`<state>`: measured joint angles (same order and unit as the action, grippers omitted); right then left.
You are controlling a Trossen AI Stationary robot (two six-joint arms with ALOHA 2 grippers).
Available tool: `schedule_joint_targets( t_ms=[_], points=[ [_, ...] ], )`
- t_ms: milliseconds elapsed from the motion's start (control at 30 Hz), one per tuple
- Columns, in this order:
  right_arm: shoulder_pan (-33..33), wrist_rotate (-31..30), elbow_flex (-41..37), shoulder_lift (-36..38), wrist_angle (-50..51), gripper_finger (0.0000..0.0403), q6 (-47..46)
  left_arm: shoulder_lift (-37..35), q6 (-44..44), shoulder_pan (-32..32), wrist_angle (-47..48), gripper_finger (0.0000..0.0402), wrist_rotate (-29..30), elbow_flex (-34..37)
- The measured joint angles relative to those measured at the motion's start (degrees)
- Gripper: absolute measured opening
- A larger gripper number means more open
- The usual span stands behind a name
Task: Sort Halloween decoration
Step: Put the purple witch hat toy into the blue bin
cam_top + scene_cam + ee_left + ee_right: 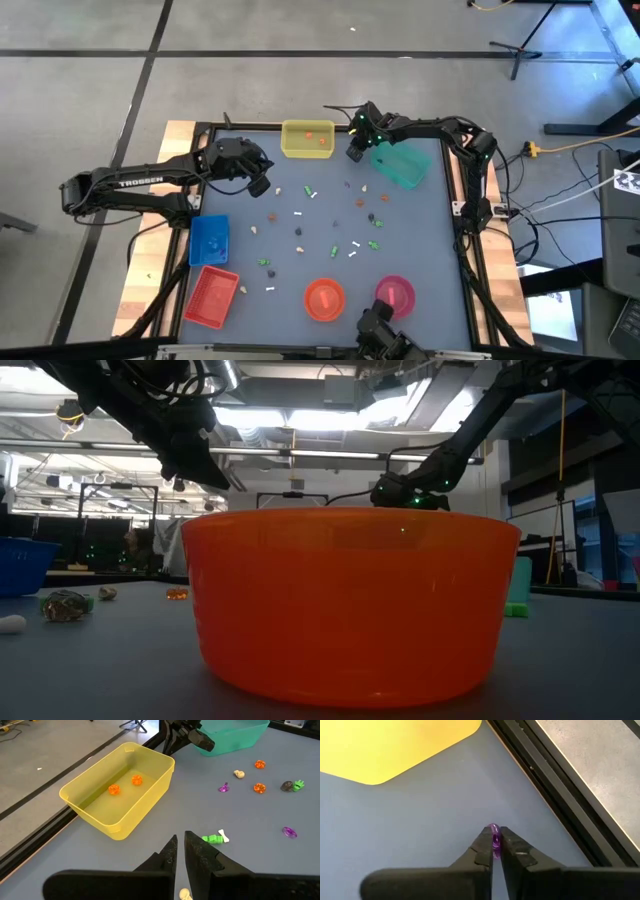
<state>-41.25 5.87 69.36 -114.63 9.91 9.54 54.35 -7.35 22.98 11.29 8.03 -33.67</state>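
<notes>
On your worktop (420, 230), the trinkets (330, 225) lie scattered across the middle. At the far edge sits a rectangular tray (307, 139) with two trinkets in it, and a tilted bin (402, 166) lies just to its right. The right end effector (354, 152) hangs between them, a ring (495, 836) in its fingers. Two trays (209, 240) sit at the left edge, two bowls (324, 298) along the near edge.

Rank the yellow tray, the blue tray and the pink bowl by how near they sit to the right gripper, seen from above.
From the right gripper:
1. Yellow tray, just beside it at the far edge.
2. Pink bowl, at the near edge on the right.
3. Blue tray, across the table on the left.
</notes>
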Motion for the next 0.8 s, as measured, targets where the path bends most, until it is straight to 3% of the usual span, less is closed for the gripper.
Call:
schedule_joint_targets(
  t_ms=[500, 800],
  points=[
    [0.0, -0.11, 0.02, 0.21, 0.3, 0.0009, 0.0, 0.0, 0.02, 0.0, 0.0, 0.002, 0.01, 0.0],
    [0.04, -0.26, 0.02, 5.25, 1.38, 0.0009, -0.37, 0.0, 0.04, -0.02, -0.07, 0.002, 0.98, 0.0]
  ],
)
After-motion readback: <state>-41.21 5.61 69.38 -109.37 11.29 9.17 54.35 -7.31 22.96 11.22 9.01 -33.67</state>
